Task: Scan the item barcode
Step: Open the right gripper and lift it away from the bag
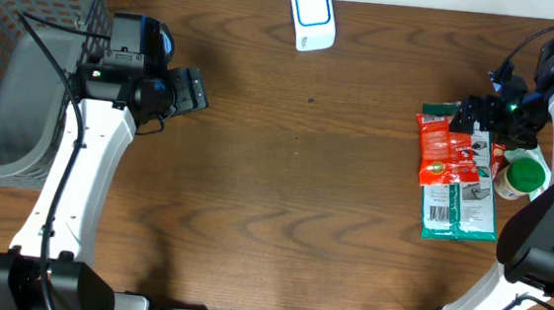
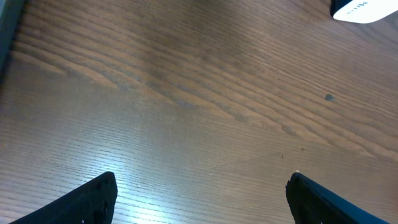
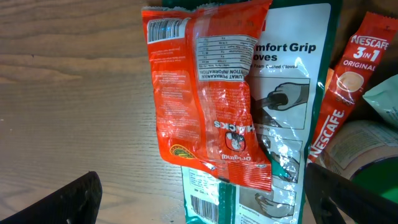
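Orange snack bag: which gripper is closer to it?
Right. The right gripper sits at the far edge of the orange snack bag; the left gripper is across the table, beside the basket.

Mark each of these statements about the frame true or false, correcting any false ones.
1. The orange bag lies partly on top of the glove pack. True.
2. The right gripper is shut on the orange bag. False: its jaws stand open and grip nothing.
3. The white scanner sits at the far edge of the table, well apart from the bag. True.
4. The left gripper holds the scanner. False: it is open over bare table.
5. The basket stands beside the right arm. False: it is on the left arm's side.
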Tool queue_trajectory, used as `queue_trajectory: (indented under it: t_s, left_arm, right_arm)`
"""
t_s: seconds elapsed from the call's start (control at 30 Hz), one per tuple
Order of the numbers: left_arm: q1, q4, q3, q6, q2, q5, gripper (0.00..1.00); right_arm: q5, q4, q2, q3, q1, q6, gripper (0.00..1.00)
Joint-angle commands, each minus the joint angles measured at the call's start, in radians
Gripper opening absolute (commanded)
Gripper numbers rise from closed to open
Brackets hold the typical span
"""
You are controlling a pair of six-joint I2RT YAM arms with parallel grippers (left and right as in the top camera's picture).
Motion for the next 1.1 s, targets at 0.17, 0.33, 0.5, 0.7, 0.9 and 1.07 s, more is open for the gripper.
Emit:
queue_trajectory:
  t_s: [0.17, 0.33, 0.5, 0.7, 0.9, 1.07]
  left_arm:
    - [0.003, 0.0, 0.012, 0.006, -0.011, -0.009, 0.88]
    - [0.003, 0.0, 0.012, 0.006, -0.011, -0.009, 0.88]
    - [0.003, 0.0, 0.012, 0.006, -0.012, -0.009, 0.88]
    - [0.003, 0.0, 0.012, 0.006, -0.011, -0.009, 0.88]
    - [0.003, 0.0, 0.012, 0.006, -0.011, -0.009, 0.88]
    - [0.003, 0.0, 0.012, 0.006, -0.011, -0.009, 0.88]
  right_arm:
    - [-0.001, 0.0, -0.014, 0.014, -0.001, 0.011, 0.99]
    - [-0.001, 0.002, -0.019, 0.012, -0.001, 0.011, 0.99]
    - [-0.001, 0.003, -0.084, 0.012, 0.001, 0.011, 0.99]
    - [-0.001, 0.002, -0.28, 0.012, 0.019, 0.011, 0.99]
    - [-0.001, 0.002, -0.525, 0.012, 0.036, 0.011, 0.99]
    - [-0.001, 0.002, -0.742, 0.012, 0.131, 0.011, 0.99]
